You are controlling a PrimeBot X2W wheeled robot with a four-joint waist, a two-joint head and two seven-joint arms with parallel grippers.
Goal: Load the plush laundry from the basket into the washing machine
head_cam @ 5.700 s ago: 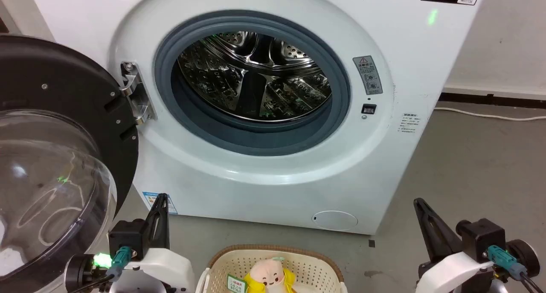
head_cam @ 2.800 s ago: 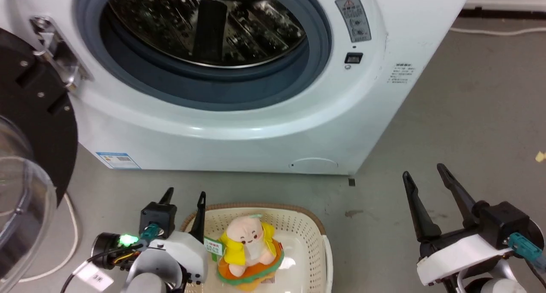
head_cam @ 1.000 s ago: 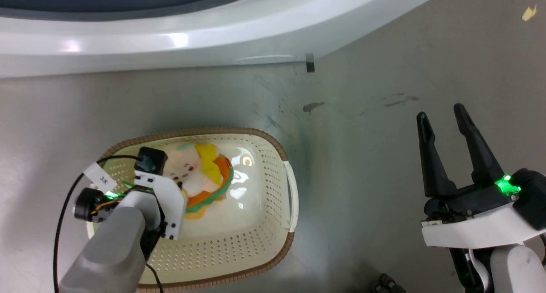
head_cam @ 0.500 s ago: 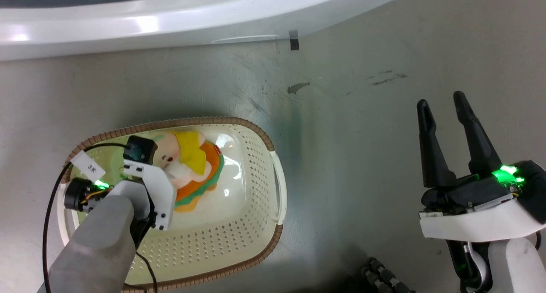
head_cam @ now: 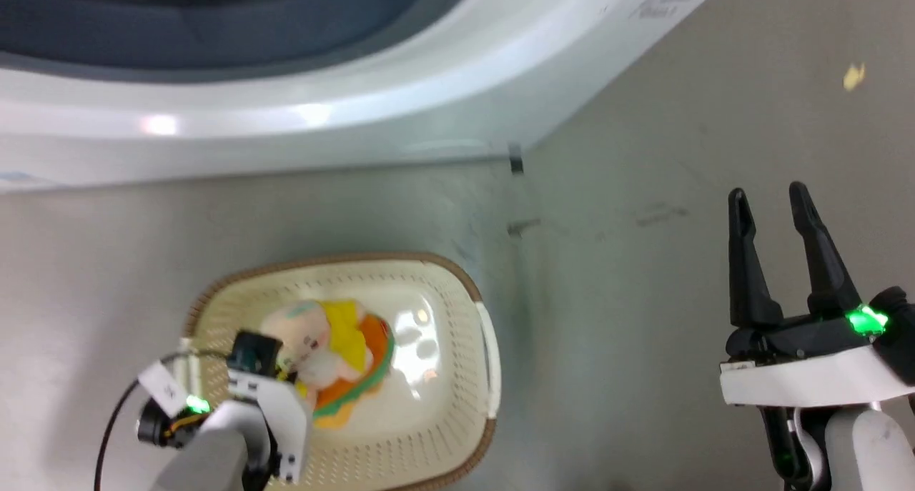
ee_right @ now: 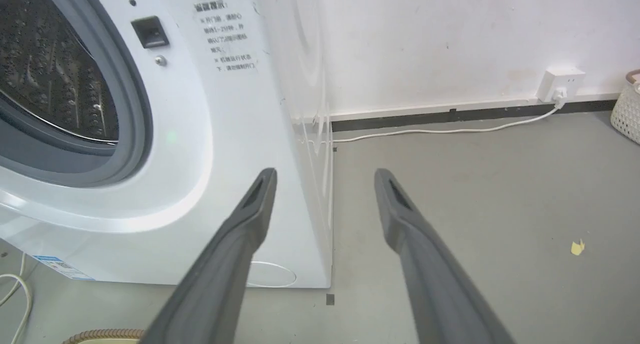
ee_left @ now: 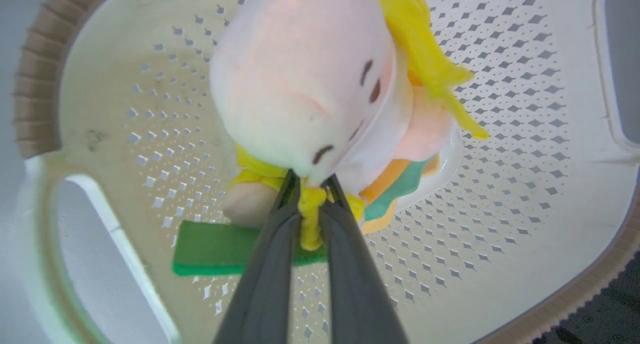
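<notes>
**A:** Where is the plush laundry?

**B:** Lower left of the head view, inside the basket, which sits on the floor just below the front of the washing machine.

**A:** And the left gripper?

**B:** At the bottom centre of its wrist view, its dark fingers are nearly together, pinching a fold of yellow jacket under the doll's chin. That makes sense to me, since the round head looks too broad to span. The green tag shows beneath them.

**A:** Is the doll clear of the basket bottom?

**B:** I cannot tell.

**A:** The right gripper?

**B:** Lower right of the head view, fingers spread and holding nothing, over bare floor — parked aside, I'd guess, so the left arm alone carries the doll up to the drum
</notes>
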